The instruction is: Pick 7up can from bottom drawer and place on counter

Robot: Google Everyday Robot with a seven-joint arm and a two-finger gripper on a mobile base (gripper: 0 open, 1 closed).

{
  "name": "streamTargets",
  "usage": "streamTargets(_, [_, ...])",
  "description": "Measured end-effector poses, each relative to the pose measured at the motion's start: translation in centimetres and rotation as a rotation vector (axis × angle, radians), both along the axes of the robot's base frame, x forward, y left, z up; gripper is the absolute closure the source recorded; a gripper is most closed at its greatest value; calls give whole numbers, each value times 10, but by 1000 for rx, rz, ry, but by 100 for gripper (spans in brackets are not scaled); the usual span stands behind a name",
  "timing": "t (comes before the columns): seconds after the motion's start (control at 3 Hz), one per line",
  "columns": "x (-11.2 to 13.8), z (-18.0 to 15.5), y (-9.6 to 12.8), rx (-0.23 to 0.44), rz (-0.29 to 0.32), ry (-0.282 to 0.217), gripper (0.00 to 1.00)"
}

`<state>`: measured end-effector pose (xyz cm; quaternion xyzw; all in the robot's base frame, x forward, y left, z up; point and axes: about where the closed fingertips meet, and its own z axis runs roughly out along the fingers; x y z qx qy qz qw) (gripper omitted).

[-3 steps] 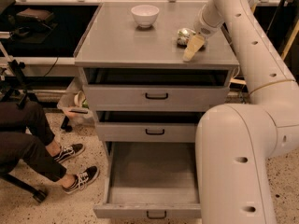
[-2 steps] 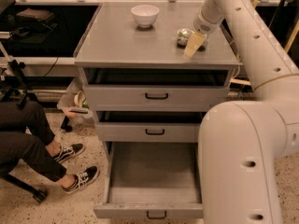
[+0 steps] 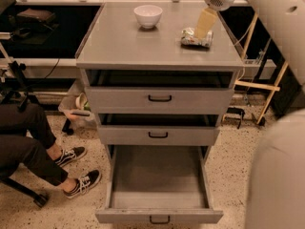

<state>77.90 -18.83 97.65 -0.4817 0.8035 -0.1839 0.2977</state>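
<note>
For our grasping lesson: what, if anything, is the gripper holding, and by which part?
Nothing: the gripper is open, well above the 7up can, which lies on the counter; no grip shows.

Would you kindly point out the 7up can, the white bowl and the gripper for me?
7up can [image 3: 194, 38]: camera view, middle of its dented side.
white bowl [image 3: 148, 16]: camera view, its outer wall.
gripper [image 3: 204, 26]: camera view, its pale lower end, above the can's right end.
</note>
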Motion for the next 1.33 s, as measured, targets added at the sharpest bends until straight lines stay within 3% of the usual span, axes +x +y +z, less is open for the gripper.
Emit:
streamTargets(0.33, [-69, 67, -32, -16, -148, -122, 0])
streamTargets(0.67, [-159, 124, -38, 7, -259, -238, 0])
streamTargets(1.0, [-253, 154, -3, 48, -333, -311, 0])
streamTargets(1.33, [-271, 163, -5, 35, -351, -331, 0])
